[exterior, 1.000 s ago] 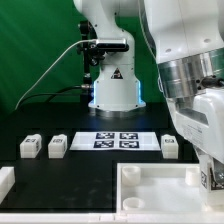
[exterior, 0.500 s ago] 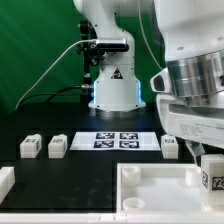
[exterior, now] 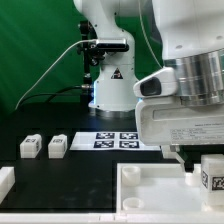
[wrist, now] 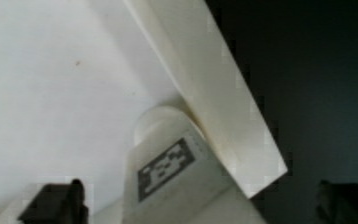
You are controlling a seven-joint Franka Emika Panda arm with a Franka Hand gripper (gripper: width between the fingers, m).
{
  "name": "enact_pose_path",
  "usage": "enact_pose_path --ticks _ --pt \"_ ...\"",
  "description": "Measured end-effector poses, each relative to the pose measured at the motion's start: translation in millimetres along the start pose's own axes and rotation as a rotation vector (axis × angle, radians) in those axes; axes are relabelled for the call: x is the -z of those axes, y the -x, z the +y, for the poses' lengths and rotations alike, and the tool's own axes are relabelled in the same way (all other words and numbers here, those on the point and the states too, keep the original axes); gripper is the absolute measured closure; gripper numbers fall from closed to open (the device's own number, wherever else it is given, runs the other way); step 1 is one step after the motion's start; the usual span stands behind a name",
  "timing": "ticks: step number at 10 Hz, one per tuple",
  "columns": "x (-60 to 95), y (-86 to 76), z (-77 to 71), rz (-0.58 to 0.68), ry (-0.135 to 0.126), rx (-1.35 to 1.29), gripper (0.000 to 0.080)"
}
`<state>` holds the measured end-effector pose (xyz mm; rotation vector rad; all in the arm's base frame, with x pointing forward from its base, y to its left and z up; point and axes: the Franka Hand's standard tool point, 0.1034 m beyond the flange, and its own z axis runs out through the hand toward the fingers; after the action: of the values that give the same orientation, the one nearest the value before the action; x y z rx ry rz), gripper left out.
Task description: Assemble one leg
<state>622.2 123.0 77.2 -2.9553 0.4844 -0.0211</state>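
Legs (exterior: 30,146) (exterior: 57,146) (exterior: 212,181), four; tray (exterior: 160,192), one.

In the exterior view, one leg (exterior: 28,147) sits at the frame's middle left, with a second leg (exterior: 57,147) just right of it. The marker board (exterior: 118,140) lies at centre, in front of the robot base (exterior: 112,90). The tray-like piece (exterior: 150,172) fills the lower right. A third leg (exterior: 213,176) stands at the right edge, just beside the tray's rim (wrist: 211,90).
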Motion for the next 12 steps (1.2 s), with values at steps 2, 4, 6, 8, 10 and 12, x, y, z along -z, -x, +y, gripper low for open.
enact_pose_path --ticks 2,4,6,8,10,12 --pt "1.0 2.7 -14.0 0.026 0.064 0.222 0.0151" --pt "1.2 1.4 -11.3 0.026 0.060 0.161 0.0378" --pt "1.1 1.3 -10.2 0.029 0.052 -0.062 0.0480" --pt "1.7 -1.0 -7.7 0.015 0.009 -0.330 0.0480" --pt "1.1 -5.1 -6.4 -0.026 -0.069 -0.810 0.0482" --pt "0.5 -5.6 -9.1 -0.045 -0.095 -0.991 0.0484"
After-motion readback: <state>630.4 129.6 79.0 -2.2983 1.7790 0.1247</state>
